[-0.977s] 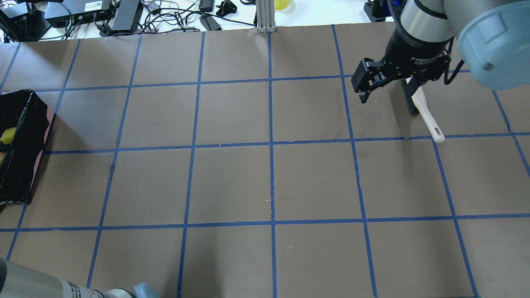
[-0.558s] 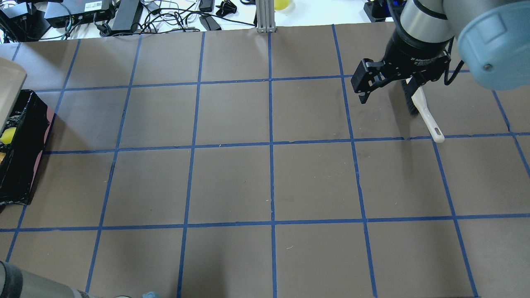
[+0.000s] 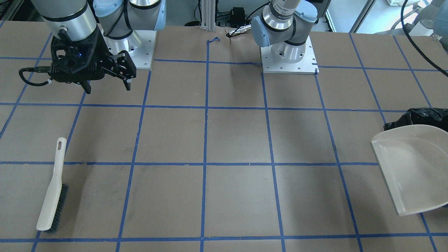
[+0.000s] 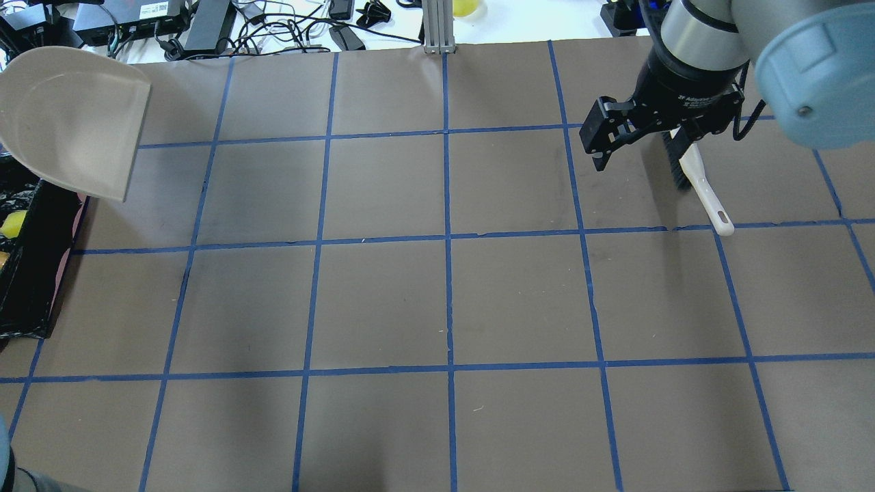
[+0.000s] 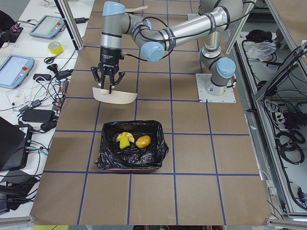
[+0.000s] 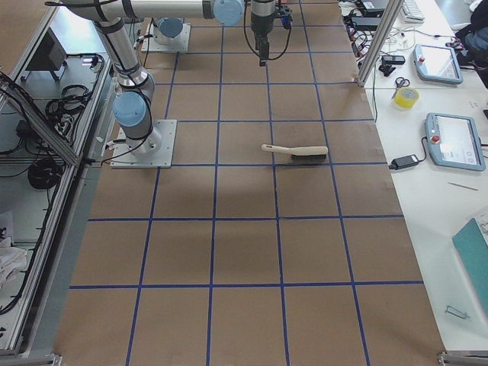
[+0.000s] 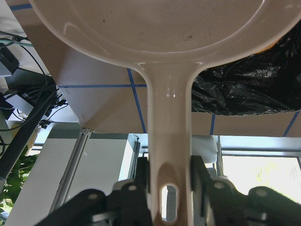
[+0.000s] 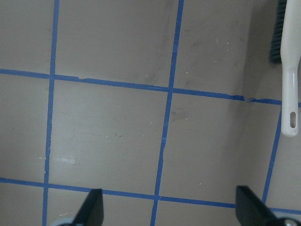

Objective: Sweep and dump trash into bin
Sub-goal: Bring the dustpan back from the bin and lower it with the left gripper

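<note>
The jaws of the left gripper (image 7: 170,181) clamp the handle of the beige plastic dustpan (image 4: 75,116), with the pink, black-bag-lined bin (image 5: 108,157) below them holding a glossy orange-brown lump (image 5: 143,141) and a green-and-yellow sponge square (image 5: 123,139), while the jaws of the right gripper (image 3: 107,89) hang wide and empty above the counter (image 4: 383,301), near a white-handled brush (image 3: 52,189).

Your overhead camera looks forward and down on the brown paper-covered, blue-taped table (image 4: 383,301). The front one faces back at the robot, and both catch the beige plastic dustpan (image 4: 75,116). End cameras look along the table from afar. Your left wrist camera sits close, sharing the black-bag-lined pink bin (image 7: 244,89) with the left-end view.
</note>
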Tool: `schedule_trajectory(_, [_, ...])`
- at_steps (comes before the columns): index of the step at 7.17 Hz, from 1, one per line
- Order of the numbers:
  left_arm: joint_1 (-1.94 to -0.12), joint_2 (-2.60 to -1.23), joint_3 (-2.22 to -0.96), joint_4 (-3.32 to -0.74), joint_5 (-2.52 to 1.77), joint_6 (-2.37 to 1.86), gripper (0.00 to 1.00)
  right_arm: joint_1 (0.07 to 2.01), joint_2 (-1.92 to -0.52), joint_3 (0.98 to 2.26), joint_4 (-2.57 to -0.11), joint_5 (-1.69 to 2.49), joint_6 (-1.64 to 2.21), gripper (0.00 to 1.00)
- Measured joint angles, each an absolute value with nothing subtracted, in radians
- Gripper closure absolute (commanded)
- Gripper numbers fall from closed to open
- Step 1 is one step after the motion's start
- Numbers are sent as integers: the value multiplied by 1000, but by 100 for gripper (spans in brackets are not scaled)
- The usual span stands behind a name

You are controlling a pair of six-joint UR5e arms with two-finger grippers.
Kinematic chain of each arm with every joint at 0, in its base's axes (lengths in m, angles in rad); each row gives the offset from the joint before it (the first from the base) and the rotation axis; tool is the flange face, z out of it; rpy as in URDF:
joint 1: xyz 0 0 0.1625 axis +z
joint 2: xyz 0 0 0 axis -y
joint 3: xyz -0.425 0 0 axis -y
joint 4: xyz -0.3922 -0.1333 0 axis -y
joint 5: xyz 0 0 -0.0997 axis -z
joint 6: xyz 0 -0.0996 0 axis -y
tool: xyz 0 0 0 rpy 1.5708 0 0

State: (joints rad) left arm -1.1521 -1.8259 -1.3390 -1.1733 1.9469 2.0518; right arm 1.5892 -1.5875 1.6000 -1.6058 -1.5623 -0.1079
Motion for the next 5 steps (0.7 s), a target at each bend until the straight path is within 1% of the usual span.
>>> schedule_trajectory(2, [-1198,-1801,-1339,-1326,1787,1889,100,1589,-1585,1600,-1605,-1563,-110,0])
schedule_trajectory(5, [-1363,-1830,-1351,-1395,1661,1661,100,1585,-1582,1600,-1606,-1564,-119,0])
